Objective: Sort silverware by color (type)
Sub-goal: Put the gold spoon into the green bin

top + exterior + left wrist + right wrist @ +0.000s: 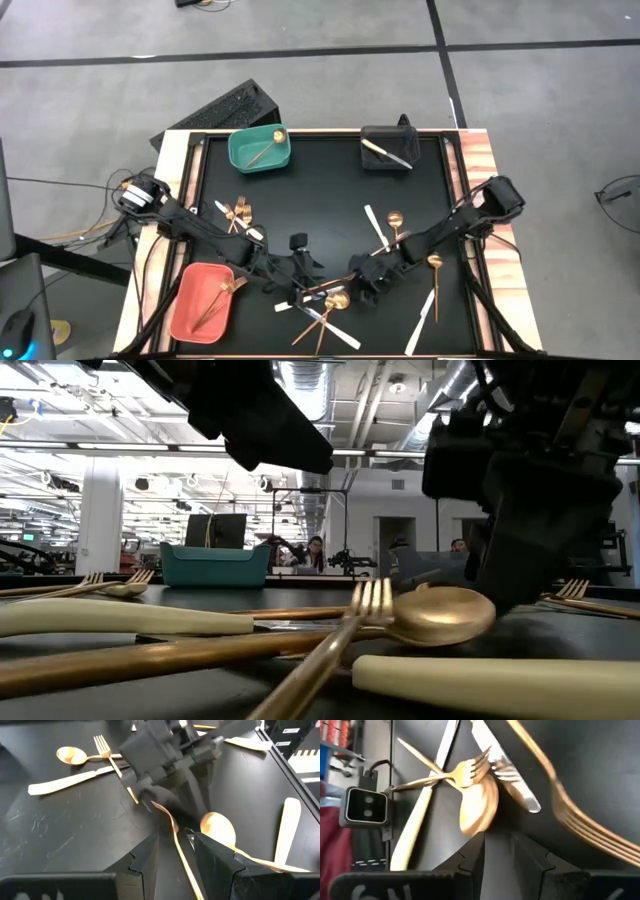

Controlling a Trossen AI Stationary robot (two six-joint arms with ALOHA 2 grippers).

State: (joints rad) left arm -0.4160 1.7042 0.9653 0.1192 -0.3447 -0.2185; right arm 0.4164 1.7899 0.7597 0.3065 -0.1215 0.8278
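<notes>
Both claws had met low over the front middle of the desk [200, 160], above a tangle of silverware. The left claw [298, 268] reached in from the left; in its wrist view its fingers [142, 865] stood a little apart with a thin gold handle [180, 852] running between them, though whether they pressed on it I could not tell. The right claw [372, 280] faced it from the right, its fingers [472, 852] also slightly apart just beside the bowl of a gold spoon [479, 807], holding nothing that could be seen.

The tangle [325, 310] was a gold spoon, gold forks and white-handled knives crossing one another. More pieces lay around: two gold forks [240, 212] and a knife to the left, a knife and spoon [394, 222] right of centre, and a spoon [436, 265] and knife [427, 308] near the right edge.

The teal bin [260, 150] at the back held one gold spoon. The black bin [388, 150] held a knife. The salmon bin [203, 302] at front left held a gold fork.
</notes>
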